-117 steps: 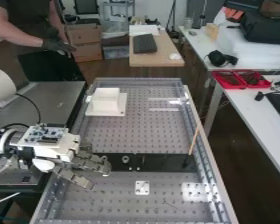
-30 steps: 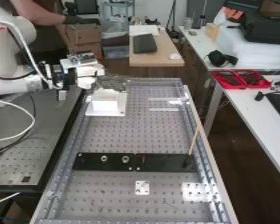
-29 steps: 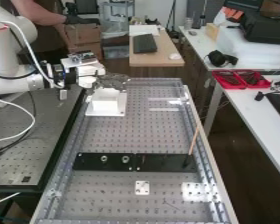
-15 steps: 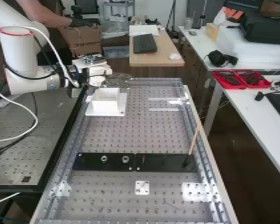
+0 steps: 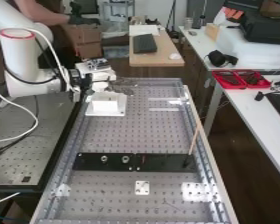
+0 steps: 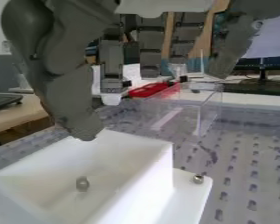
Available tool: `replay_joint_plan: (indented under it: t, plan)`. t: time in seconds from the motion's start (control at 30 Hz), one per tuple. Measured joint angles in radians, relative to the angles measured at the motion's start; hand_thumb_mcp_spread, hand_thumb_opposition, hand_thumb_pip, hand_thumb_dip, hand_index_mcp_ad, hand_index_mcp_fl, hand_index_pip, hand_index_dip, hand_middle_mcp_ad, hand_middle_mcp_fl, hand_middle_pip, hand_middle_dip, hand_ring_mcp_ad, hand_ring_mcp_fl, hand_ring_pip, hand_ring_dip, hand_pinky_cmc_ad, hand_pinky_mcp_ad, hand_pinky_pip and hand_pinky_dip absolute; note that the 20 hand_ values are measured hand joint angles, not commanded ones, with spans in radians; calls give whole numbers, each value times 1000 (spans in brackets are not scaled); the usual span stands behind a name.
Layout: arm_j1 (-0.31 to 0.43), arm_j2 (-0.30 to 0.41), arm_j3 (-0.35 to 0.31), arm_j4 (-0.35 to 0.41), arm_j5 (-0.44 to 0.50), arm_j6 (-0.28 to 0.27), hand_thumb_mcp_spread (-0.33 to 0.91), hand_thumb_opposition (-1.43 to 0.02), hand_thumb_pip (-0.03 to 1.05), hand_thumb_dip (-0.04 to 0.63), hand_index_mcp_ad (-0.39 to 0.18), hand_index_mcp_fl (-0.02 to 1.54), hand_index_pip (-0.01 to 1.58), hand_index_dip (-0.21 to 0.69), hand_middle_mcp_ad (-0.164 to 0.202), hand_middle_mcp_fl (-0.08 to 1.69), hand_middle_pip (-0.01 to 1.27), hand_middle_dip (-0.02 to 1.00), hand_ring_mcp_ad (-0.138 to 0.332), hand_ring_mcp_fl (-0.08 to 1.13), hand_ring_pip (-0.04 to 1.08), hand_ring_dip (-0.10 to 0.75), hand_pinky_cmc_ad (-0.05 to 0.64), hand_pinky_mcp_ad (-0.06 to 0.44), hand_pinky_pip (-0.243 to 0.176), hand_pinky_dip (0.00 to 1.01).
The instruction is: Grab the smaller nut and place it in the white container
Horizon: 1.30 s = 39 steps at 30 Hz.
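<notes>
Smaller nut point(image 6: 82, 184) lies inside white container point(image 5: 105, 105), on its floor. Hand point(image 5: 123, 89) hangs released just above container's rim, fingers extended. Larger nut point(image 5: 104, 159) and bearing point(image 5: 125, 159) stand on black bar point(image 5: 91, 162), well apart from container.

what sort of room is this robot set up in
Probably a robotics lab or workshop: a robot arm by a perforated metal bench, with a side table holding red bins.
</notes>
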<state>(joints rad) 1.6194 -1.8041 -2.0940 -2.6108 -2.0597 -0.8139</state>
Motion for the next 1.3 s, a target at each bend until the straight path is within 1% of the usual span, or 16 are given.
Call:
replay_joint_plan:
  t: [0.1, 0.13, 0.23, 0.3, 0.33, 0.43, 0.5, 0.6, 0.63, 0.73, 0.83, 0.9, 1.0, 1.1, 1.17, 1.3]
  plan:
    - [-18, 24, 7, -7, 10, 19, 410, -836, 710, 283, -126, 0, 990, 248, 65, 152, 120, 253, 98, 0, 98, 154, 325, 278, 49, 188]
    - [-21, 29, 8, -9, 12, 22, 407, -820, 712, 267, -126, 0, 981, 248, 65, 154, 120, 255, 98, 0, 98, 154, 325, 281, 47, 188]
    - [-52, 73, 31, -37, 27, 45, 398, -822, 721, 265, -126, 3, 904, 241, 61, 154, 124, 255, 94, 0, 96, 154, 325, 278, 47, 188]
    - [-78, 103, 60, -70, 39, 58, 380, -820, 721, 265, -129, 0, 853, 232, 61, 140, 120, 255, 96, 0, 94, 154, 325, 281, 47, 188]
    - [-85, 110, 69, -79, 43, 62, 377, -803, 721, 265, -124, 3, 857, 234, 61, 143, 120, 255, 96, 0, 94, 154, 326, 278, 33, 188]
    - [-125, 147, 124, -133, 78, 83, 367, -789, 721, 265, -124, 2, 756, 227, 65, 140, 120, 255, 94, 0, 94, 154, 326, 279, 37, 190]
    - [-152, 166, 166, -169, 122, 110, 354, -787, 721, 251, -127, 3, 721, 216, 65, 140, 120, 255, 98, 0, 94, 154, 326, 278, 17, 194]
    - [-178, 184, 217, -211, 198, 141, 332, -773, 717, 239, -122, 0, 574, 215, 66, 140, 120, 253, 101, 0, 94, 154, 326, 278, 14, 218]
    - [-181, 186, 225, -218, 211, 144, 335, -775, 703, 239, -122, 0, 534, 215, 66, 143, 120, 253, 101, 0, 94, 152, 323, 278, 0, 222]
    - [-191, 197, 262, -249, 294, 159, 302, -759, 661, 220, -122, 40, 328, 215, 68, 143, 120, 255, 112, 0, 94, 154, 326, 278, -10, 246]
    - [-197, 206, 290, -273, 375, 175, 290, -759, 660, 213, -112, 68, 211, 223, 65, 140, 120, 253, 110, 0, 94, 154, 325, 281, -12, 260]
    - [-200, 216, 309, -285, 428, 190, 281, -757, 651, 208, -103, 91, 180, 230, 66, 140, 120, 255, 127, 0, 94, 154, 328, 279, -12, 271]
    - [-204, 226, 329, -301, 468, 195, 281, -757, 653, 190, -101, 101, 148, 255, 70, 140, 120, 255, 129, 0, 91, 154, 328, 288, -30, 274]
    - [-206, 229, 340, -314, 483, 188, 281, -757, 649, 188, -101, 138, 131, 297, 70, 140, 120, 253, 129, 0, 91, 152, 328, 295, -31, 291]
    - [-208, 229, 352, -331, 488, 183, 281, -757, 649, 188, -101, 134, 120, 304, 70, 140, 120, 255, 129, 0, 91, 152, 353, 291, -40, 290]
    - [-207, 222, 378, -369, 493, 171, 283, -757, 613, 190, -101, 147, 105, 316, 66, 140, 120, 255, 127, 0, 94, 152, 346, 291, -44, 291]
